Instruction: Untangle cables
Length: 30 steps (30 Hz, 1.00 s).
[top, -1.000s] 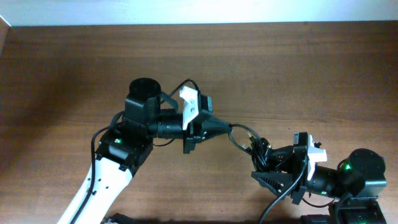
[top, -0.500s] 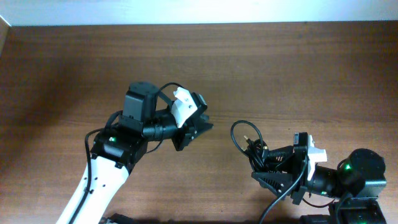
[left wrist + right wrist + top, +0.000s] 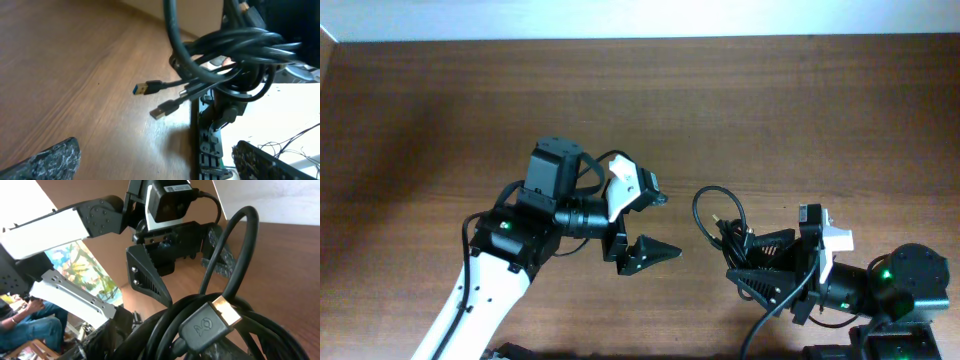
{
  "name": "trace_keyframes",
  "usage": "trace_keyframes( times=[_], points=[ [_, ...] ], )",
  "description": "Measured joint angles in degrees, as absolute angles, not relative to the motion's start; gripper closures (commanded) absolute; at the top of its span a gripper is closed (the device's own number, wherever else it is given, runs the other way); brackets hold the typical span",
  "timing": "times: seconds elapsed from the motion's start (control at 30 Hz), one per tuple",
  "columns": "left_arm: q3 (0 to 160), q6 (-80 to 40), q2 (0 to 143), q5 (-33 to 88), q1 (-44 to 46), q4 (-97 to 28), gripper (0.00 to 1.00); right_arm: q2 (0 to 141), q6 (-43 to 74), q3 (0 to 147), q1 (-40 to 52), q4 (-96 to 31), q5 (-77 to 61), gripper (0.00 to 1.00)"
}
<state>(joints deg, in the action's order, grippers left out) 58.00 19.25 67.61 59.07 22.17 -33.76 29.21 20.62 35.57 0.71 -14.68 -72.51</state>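
The cables (image 3: 720, 222) are a tangled black bundle held in my right gripper (image 3: 752, 262), which is shut on them at the lower right of the overhead view. One loop arcs up and left from the bundle. In the left wrist view the bundle (image 3: 232, 50) hangs above the table, with two USB plugs (image 3: 149, 89) dangling towards me. My left gripper (image 3: 666, 224) is open wide, a short way left of the loop, with nothing between its fingers (image 3: 47, 159). In the right wrist view the cables (image 3: 200, 330) fill the foreground, and a gold-tipped plug (image 3: 214, 321) lies on top.
The brown wooden table (image 3: 440, 110) spreads out behind and to the left. A pale wall edge (image 3: 620, 20) runs along its far side. Seen from the right wrist, the left arm (image 3: 165, 240) faces my right gripper closely.
My left gripper has let go of the cable loop, drawn back to the left and opened wide. The loop has sprung back towards the right gripper, which has stayed put.
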Motion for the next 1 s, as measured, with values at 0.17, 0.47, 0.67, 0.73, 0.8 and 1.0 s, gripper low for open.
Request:
trace_keyframes(
  times=[0.17,0.47,0.67,0.73,0.8,1.0],
  points=[
    [57.9,12.3,67.6,66.3,24.4,-21.1,0.01,29.2,21.4,35.6,0.7,-14.5,-72.5,0.94],
    [57.8,1.6,73.1,65.5,29.5,-15.1,0.01,29.2,22.1,35.6,0.7,-12.8,-74.1,0.95],
    [57.9,-7.7,74.4,64.9,29.5,-3.5,0.97,29.2,22.1,35.6,0.7,-12.7,-75.1,0.89],
    [57.9,-8.9,74.4,64.9,29.5,-3.4,1.0,29.2,22.1,35.6,0.7,-12.7,-75.1,0.71],
    [57.9,-9.3,74.4,65.2,29.6,-3.3,1.0,29.2,22.1,35.6,0.7,-12.7,-75.1,0.4],
    [57.9,-9.7,74.5,65.4,29.6,-0.6,1.0,29.2,22.2,35.6,0.7,-12.3,-75.1,0.01]
  ],
)
